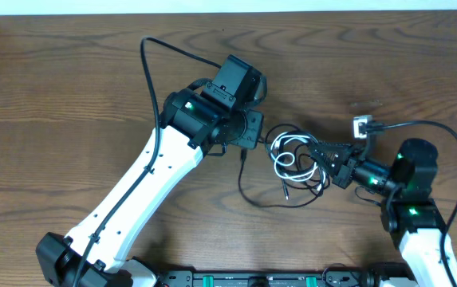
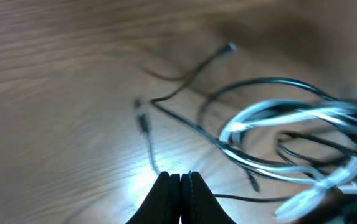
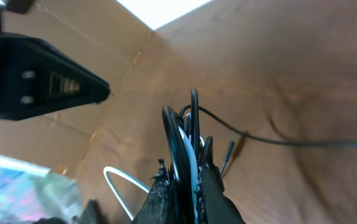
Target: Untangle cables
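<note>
The right gripper (image 3: 187, 175) is clamped on the cables (image 1: 296, 157); in its wrist view a bunch of black strands and one white strand rise straight out from between its two fingers, so the grip is plain; the jaws stand only as far apart as that thin bunch. The left gripper (image 2: 178, 177) is closed too, its two fingers pressed together with no gap showing; a thin black cord (image 2: 148, 140) hangs above the table (image 1: 68, 96) and passes behind its fingertips in the view, but whether it is nipped between them or only lies against them I cannot tell. The cables hang in the air over the middle of the table, between the two grippers, held at the right one and just beside the left; they make one loose tangle of loops. Counted: two arms and two grippers; one white cord (image 2: 290, 116), looped several times; black cords, at least two, with the true number lost in the tangle; two small plug ends clear in the left wrist view, a far plug end (image 2: 230, 46) and a near plug end (image 2: 142, 115) closer to the fingers.
</note>
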Robot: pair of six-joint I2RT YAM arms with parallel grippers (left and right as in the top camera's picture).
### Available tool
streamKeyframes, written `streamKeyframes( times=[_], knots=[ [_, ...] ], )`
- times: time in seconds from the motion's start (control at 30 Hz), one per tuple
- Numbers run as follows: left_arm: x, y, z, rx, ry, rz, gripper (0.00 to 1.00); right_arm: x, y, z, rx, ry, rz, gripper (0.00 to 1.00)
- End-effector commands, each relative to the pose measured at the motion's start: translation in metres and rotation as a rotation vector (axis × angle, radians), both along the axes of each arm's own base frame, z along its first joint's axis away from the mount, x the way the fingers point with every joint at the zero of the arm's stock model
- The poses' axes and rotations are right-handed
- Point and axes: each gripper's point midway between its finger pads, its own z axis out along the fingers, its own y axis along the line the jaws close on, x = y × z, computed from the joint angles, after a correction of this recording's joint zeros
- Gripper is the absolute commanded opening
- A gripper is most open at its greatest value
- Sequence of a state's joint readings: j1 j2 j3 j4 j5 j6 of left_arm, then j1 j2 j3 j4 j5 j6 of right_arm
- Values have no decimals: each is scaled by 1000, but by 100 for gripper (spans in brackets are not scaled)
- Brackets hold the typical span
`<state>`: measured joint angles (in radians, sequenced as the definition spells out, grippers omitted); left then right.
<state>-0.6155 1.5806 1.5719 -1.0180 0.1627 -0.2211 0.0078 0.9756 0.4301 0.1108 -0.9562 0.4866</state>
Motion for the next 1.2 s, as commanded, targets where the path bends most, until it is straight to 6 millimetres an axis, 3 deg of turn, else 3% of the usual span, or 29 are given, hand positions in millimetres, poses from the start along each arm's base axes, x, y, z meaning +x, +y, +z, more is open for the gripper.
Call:
streamKeyframes(
  times=[0.0,0.2,0.33,0.47,0.57,0.77,1.17],
  knots=[
    [-14,-9,2,-24,4,-179,9,-7,10,-2,89,109,85,1],
    [-38,-18,3,-66,33,-410,8,-18,15,6,195,117,257,1],
    [-34,-10,3,-75,45,-391,9,-30,11,20,233,15,384,1],
    [-33,-9,16,-231,81,-411,17,-34,2,27,245,-42,425,1],
    [-32,-9,28,-341,84,-444,32,-34,2,27,245,-40,426,1],
    [-37,-13,45,-484,65,-529,39,-36,6,27,246,-38,443,1],
    [-54,-16,17,-522,123,-589,38,-41,13,27,270,37,462,1]
  ],
)
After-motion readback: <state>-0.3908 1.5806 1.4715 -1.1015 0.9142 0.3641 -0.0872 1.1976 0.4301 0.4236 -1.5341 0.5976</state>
